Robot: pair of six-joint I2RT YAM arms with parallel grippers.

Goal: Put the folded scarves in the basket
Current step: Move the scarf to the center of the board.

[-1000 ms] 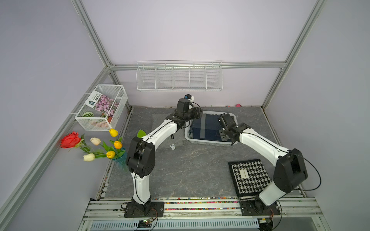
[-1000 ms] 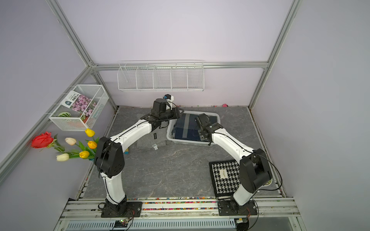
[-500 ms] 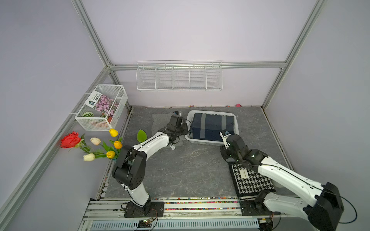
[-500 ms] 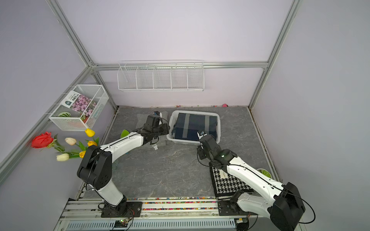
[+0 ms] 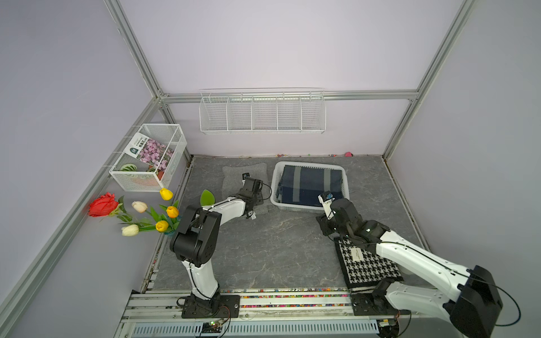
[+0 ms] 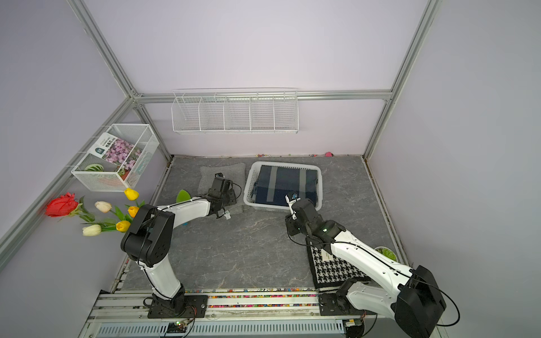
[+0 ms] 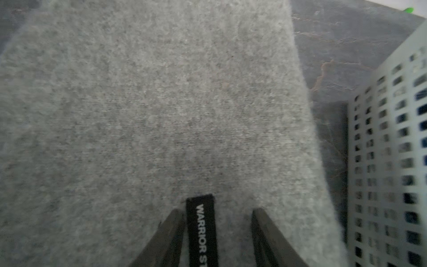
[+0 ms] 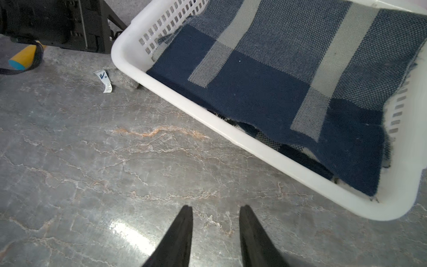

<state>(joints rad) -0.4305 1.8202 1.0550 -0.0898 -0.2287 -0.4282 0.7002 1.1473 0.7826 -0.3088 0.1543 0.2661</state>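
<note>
- Left of the basket (image 8: 208, 118), the left gripper (image 7: 217, 210) hovers low over the grey scarf (image 7: 161, 104). Its jaws are parted and clamp nothing, and a black label lies between them.
- If this scarf is next, the grip should take every folded layer at the edge, not the label alone, so the fold holds.
- The navy checked scarf (image 8: 265, 87) lies folded inside the basket and fills most of it. Another piece should be set squarely on top.
- Just in front of the basket, the right gripper (image 8: 216, 207) hangs over the bare table (image 8: 92, 161), jaws apart and empty.
- Well in front of the basket lies a houndstooth scarf (image 5: 366, 263), untouched.
</note>
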